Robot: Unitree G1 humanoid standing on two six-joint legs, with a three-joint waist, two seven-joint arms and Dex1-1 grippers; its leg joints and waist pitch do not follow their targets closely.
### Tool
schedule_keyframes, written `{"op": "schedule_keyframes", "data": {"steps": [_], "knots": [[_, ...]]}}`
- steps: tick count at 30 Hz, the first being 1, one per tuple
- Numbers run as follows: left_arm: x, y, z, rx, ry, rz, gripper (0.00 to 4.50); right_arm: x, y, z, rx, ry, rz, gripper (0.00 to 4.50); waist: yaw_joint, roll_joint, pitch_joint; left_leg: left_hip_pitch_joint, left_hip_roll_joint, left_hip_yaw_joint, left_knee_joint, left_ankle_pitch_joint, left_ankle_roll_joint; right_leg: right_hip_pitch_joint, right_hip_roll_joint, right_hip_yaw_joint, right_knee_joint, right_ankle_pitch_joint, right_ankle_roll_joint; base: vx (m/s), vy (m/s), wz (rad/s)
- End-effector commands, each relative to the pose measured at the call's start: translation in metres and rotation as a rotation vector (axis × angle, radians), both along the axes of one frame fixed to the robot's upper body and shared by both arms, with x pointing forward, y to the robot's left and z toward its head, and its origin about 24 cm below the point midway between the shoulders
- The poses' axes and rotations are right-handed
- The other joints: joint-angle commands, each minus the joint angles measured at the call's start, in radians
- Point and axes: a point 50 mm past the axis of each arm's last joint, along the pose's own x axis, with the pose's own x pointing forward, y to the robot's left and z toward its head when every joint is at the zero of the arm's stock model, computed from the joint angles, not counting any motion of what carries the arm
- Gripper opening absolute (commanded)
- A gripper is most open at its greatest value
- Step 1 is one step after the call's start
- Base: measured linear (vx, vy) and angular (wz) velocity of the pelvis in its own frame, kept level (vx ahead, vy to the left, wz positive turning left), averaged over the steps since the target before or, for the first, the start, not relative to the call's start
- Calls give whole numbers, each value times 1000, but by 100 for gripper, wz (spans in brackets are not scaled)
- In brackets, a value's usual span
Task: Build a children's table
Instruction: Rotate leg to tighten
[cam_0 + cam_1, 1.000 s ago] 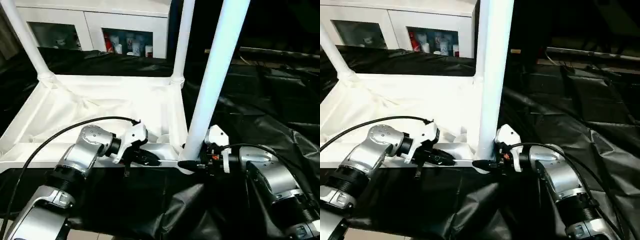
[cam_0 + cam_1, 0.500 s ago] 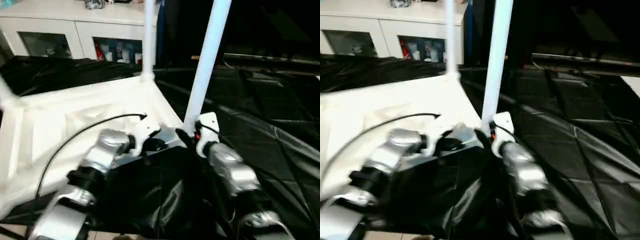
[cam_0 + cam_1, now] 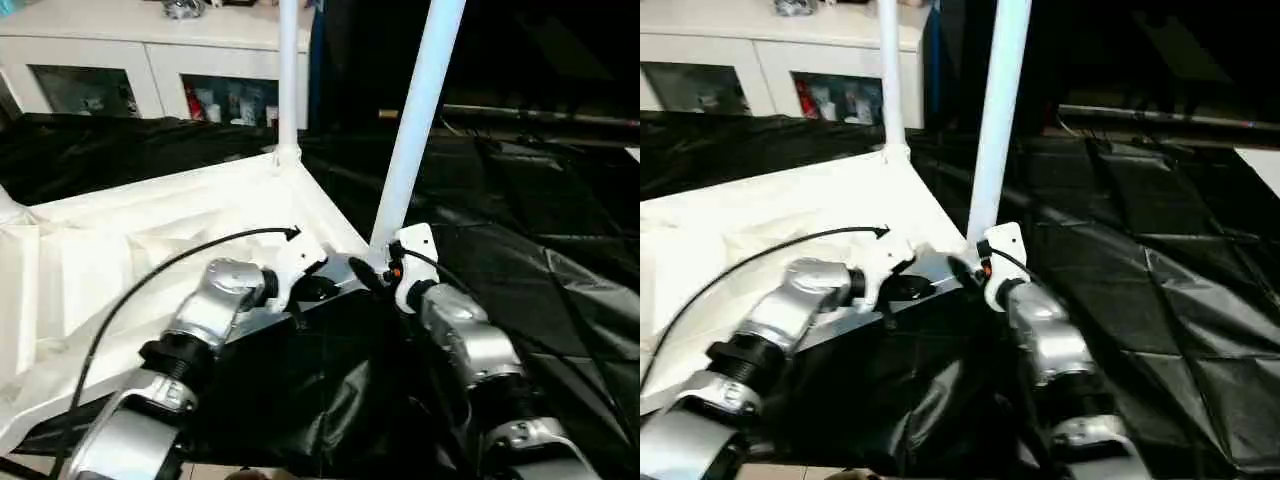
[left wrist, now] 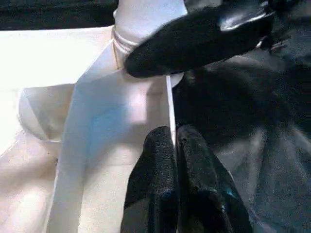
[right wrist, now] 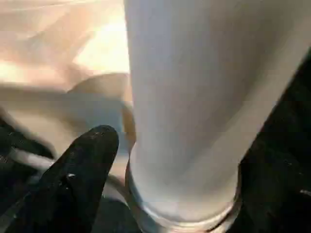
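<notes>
Swung round since a second ago, the upturned table top (image 3: 150, 250) lies angled on the black-draped bench. Left pincer (image 4: 174, 141) pinches its rim; right pincer (image 3: 368, 276) hugs the near leg (image 3: 415, 120), grip unclear. Three legs stand; a fourth seemingly remains.
</notes>
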Motion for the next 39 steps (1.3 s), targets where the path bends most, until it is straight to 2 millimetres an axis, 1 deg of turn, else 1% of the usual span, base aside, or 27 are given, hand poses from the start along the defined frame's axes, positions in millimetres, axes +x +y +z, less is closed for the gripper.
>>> {"op": "schedule_keyframes", "data": {"steps": [1, 2, 3, 4, 5, 6, 7, 8, 9, 10, 11, 12, 13, 15, 17, 18, 20, 21, 22, 24, 27, 29, 31, 35, 37, 38, 39], "knots": [[-13, -5, -12, 23, 70, -126, 0, -10, 12, 13, 35, -46, 232, 380, 6, -12, -53, 16, 67, -22, -81, -353, 4, 18, -80, 56, -65, -306, -157, 0, 0, 0], [-13, -5, -12, 24, 71, -126, 0, -10, 12, 14, 35, -46, 233, 380, 12, -12, -54, 18, 67, -19, -78, -350, 11, 16, -80, 58, -65, -319, -160, 0, 0, 0], [-12, 1, -9, 28, 63, -154, 0, -14, 4, 15, 21, -47, 295, 380, 19, -16, -57, 16, 66, -13, -70, -313, 21, 12, -80, 67, -59, -302, -175, 51, -51, 8], [-12, 1, -9, 28, 63, -154, 0, -14, 4, 15, 21, -47, 295, 380, 19, -16, -57, 16, 66, -13, -70, -313, 21, 12, -80, 67, -59, -302, -175, 51, -51, 8], [-13, 7, -7, 30, 68, -188, 0, -18, -2, 17, 12, -42, 355, 380, 27, -13, -62, 15, 67, -9, -65, -271, 31, 14, -76, 66, -48, -253, -192, 55, -47, 6], [-14, 9, -6, 30, 77, -201, 0, -20, -5, 18, 10, -38, 380, 380, 30, -12, -64, 12, 68, -8, -63, -251, 36, 18, -74, 65, -43, -223, -197, 60, -33, 2], [-15, 12, -5, 34, 81, -214, 0, -22, -7, 19, 9, -30, 405, 380, 37, -12, -64, 7, 69, -5, -59, -206, 47, 21, -69, 64, -34, -155, -210, 60, -33, 2], [-15, 13, -5, 39, 83, -224, 0, -24, -8, 20, 7, -25, 422, 380, 40, -11, -66, 7, 69, -4, -57, -193, 50, 21, -69, 63, -29, -128, -218, 58, -23, 0], [-16, 17, -4, 47, 95, -251, 0, -28, -13, 20, -2, -8, 473, 380, 44, -9, -67, 2, 67, -3, -51, -171, 55, 24, -68, 62, -19, -74, -235, 0, 0, 0], [-17, 20, -3, 51, 105, -270, 0, -32, -16, 20, -13, 6, 514, 380, 44, -11, -68, 2, 68, -3, -50, -166, 58, 24, -67, 61, -17, -63, -238, 0, 0, 0], [-17, 20, -3, 51, 105, -270, 0, -32, -16, 20, -13, 6, 514, 380, 46, -10, -69, 4, 67, -2, -49, -165, 60, 24, -66, 59, -16, -57, -240, 0, 0, 0], [-18, 23, -1, 55, 118, -288, 0, -37, -21, 20, -26, 26, 560, 380, 48, -11, -71, 6, 68, -1, -47, -162, 67, 23, -64, 59, -13, -39, -249, 0, 0, 0], [-18, 24, -1, 56, 120, -289, 0, -37, -22, 19, -28, 28, 565, 380, 50, -11, -72, 4, 69, -1, -44, -154, 73, 24, -65, 58, -10, -27, -254, 0, 0, 0], [-18, 29, 1, 59, 133, -301, 0, -41, -25, 20, -36, 40, 599, 380, 52, -10, -70, 2, 69, -2, -44, -165, 73, 22, -65, 58, -11, -46, -257, 0, 0, 0], [-19, 31, 2, 54, 142, -311, 0, -42, -26, 21, -33, 42, 611, 380, 52, -6, -67, 4, 70, -3, -49, -210, 54, 21, -68, 58, -19, -117, -250, 0, 0, 0], [-19, 31, 2, 54, 142, -311, 0, -42, -26, 21, -33, 42, 611, 365, 52, -7, -67, 5, 70, -3, -50, -223, 48, 21, -69, 59, -21, -136, -246, 0, 0, 0], [-20, 31, 1, 53, 150, -321, 0, -41, -27, 21, -30, 40, 613, 365, 51, -5, -65, 7, 71, -4, -53, -254, 27, 19, -69, 61, -25, -180, -237, 0, 0, 0], [-20, 31, 1, 52, 151, -323, 0, -41, -27, 21, -31, 39, 610, 337, 51, -6, -64, 7, 70, -5, -54, -266, 20, 18, -69, 61, -27, -195, -233, 0, 0, 0], [-20, 31, 1, 52, 153, -325, 0, -41, -26, 21, -32, 39, 609, 337, 52, -4, -65, 9, 70, -5, -54, -268, 17, 18, -70, 62, -27, -197, -232, 0, 0, 0], [-21, 30, 1, 49, 157, -331, 0, -42, -26, 20, -34, 42, 611, 328, 52, -7, -66, 7, 69, -5, -52, -249, 17, 20, -69, 61, -24, -177, -232, 0, 0, 0], [-21, 29, 1, 48, 156, -332, 0, -42, -26, 19, -45, 44, 609, 288, 53, -7, -68, 5, 68, -4, -49, -223, 26, 20, -67, 60, -19, -134, -238, 0, 0, 0], [-20, 29, 2, 46, 155, -333, 0, -43, -27, 17, -59, 47, 611, 285, 54, -7, -68, 4, 68, -3, -47, -210, 33, 20, -66, 60, -16, -110, -244, 0, 0, 0], [-20, 29, 1, 46, 153, -331, 0, -43, -27, 16, -65, 49, 607, 259, 54, -8, -69, 5, 67, -3, -45, -202, 40, 21, -66, 59, -15, -101, -247, 0, 0, 0], [-21, 30, -2, 43, 154, -327, 0, -43, -25, 15, -61, 47, 597, 253, 53, -8, -67, 5, 68, -3, -46, -213, 38, 21, -66, 60, -18, -127, -243, 0, 0, 0], [-19, 26, -4, 31, 136, -276, 0, -41, -25, 12, -27, 34, 517, 250, 51, -9, -64, 6, 68, -2, -48, -226, 33, 19, -67, 61, -22, -158, -234, 0, 0, 0], [-17, 24, -5, 26, 128, -251, 0, -38, -25, 10, -21, 33, 472, 250, 50, -10, -63, 5, 68, -2, -48, -233, 32, 19, -67, 62, -23, -168, -233, 0, 0, 0], [-15, 20, -6, 23, 116, -216, 0, -35, -24, 6, -12, 35, 405, 250, 46, -11, -61, 9, 68, -5, -53, -263, 15, 15, -70, 62, -30, -227, -222, 0, 0, 0]]}}
